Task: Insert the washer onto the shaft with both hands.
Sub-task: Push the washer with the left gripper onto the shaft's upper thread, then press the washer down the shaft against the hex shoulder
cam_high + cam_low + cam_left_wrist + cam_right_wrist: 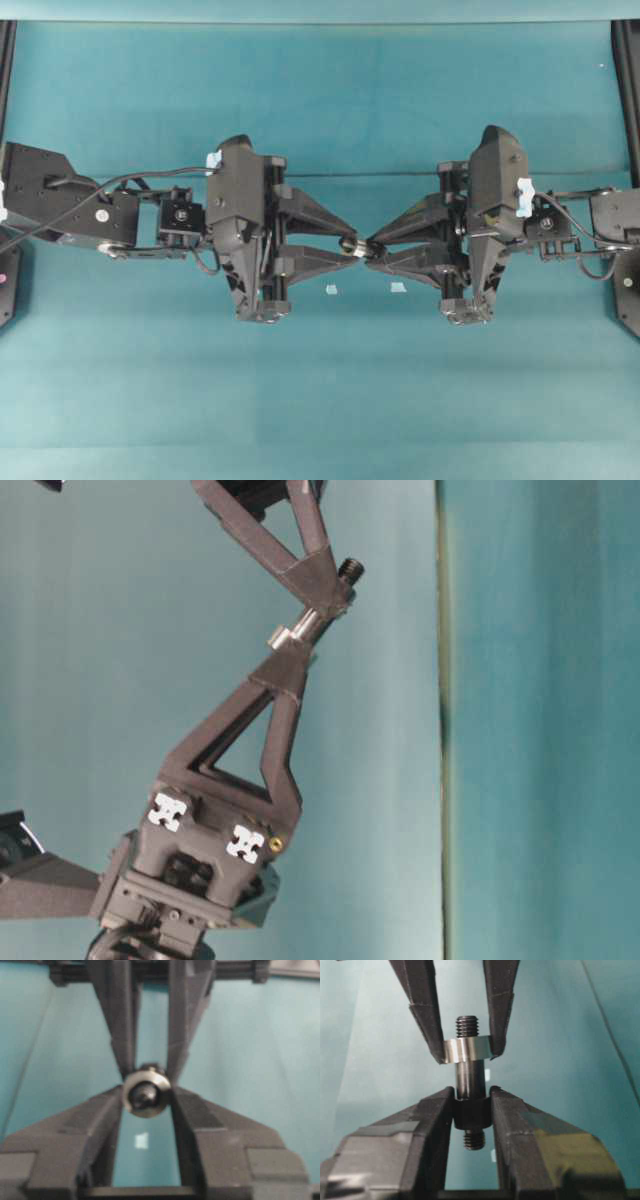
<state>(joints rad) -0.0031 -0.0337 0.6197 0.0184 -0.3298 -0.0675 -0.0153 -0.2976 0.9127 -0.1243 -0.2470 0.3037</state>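
Left gripper point(345, 243): entered from the left of the overhead view, fingers converging toward the shaft; jaws closed on the washer point(466, 1050), one pad on each side of its rim. Washer: silvery ring, already threaded over the shaft point(468, 1091), seated partway along it, with the threaded tip standing clear beyond the ring in the right wrist view; in the left wrist view the dark shaft end showed through the ring's hole point(145, 1095). Shaft: dark stepped rod, held off the table point(320, 400) at the meeting point of the two grippers, its thicker collar clamped and a second threaded stub showing behind that clamp. Right gripper point(372, 250): entered from the right, jaws closed on the shaft's collar, pointing straight at the left gripper. Two small pale scraps point(332, 290) lay on the table below the shaft in the overhead view, well clear of both grippers. Step in hand, by judgement: insertion proper, largely done, the ring being over the narrow section but seemingly short of the collar. Next move would likely call for sliding the washer further along the shaft's axis toward the collar, kept square to avoid binding, then opening the left jaws without dragging the ring back off.
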